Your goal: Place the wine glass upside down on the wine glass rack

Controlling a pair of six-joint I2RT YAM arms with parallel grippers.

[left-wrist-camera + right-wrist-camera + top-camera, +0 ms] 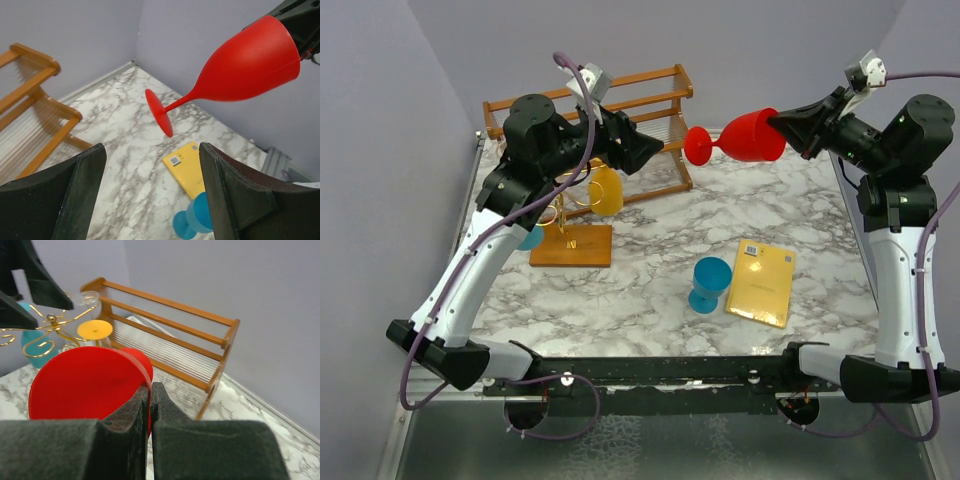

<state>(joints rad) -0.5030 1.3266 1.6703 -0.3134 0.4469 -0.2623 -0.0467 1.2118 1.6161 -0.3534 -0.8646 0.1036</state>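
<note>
Right tool (pixel 788 125) is pinched shut on the bowl rim of the red wine glass (pixel 748 135), held sideways in the air over the far tabletop (pixel 650 250), foot toward the left tool (pixel 648 152). Left tool gapes wide and holds nothing. Likely handover setup, since the wine glass rack (pixel 575 248) stands left of centre, nearer the left tool.

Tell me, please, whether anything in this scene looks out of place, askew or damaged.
Only the red wine glass stands out: it hangs sideways in mid-air, pinched by its rim in the right end effector, stem level and foot towards the open left end effector. Nothing looks spilled or broken.
</note>
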